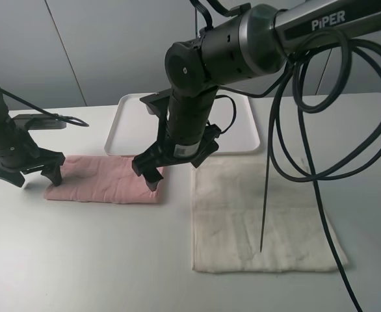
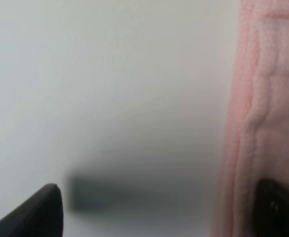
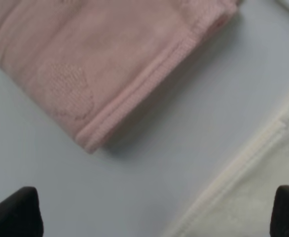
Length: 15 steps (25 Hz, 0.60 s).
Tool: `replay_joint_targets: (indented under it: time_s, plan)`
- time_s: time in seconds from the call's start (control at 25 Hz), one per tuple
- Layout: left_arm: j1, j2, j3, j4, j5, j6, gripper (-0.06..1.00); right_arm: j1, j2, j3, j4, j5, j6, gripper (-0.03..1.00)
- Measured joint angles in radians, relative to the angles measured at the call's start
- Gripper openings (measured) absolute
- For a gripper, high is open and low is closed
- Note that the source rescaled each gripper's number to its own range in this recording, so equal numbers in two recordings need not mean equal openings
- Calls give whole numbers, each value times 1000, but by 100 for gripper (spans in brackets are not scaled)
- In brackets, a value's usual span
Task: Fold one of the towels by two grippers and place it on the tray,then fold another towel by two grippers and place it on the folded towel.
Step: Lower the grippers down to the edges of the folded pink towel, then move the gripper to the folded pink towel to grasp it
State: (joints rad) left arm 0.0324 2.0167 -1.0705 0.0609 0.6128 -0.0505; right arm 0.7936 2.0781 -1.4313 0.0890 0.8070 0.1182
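The pink towel [image 1: 106, 179] lies folded into a long strip on the table, in front of the white tray [image 1: 133, 120]. My left gripper [image 1: 25, 174] stands open at the strip's left end, one finger over the towel edge [image 2: 268, 98] and the other over bare table. My right gripper [image 1: 175, 166] hangs open just above the strip's right end, spanning the gap between the pink towel's corner [image 3: 110, 64] and the cream towel [image 3: 253, 192]. The cream towel [image 1: 255, 214] lies spread flat at the right. Neither gripper [image 2: 159, 212] [image 3: 152, 215] holds anything.
The right arm's black cables [image 1: 307, 130] loop down over the cream towel, with one thin cable end [image 1: 264, 214] hanging above it. A grey flat piece [image 1: 41, 121] with a cord at the left is part of my left arm's wrist. The right arm hides part of the tray.
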Motion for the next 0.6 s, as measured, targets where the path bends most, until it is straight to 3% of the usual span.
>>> replay_joint_targets:
  time_s: [0.6]
  plan:
    - [-14,9,-8,17,15,-25,100,-22,0,-1,-14,29,-6,100]
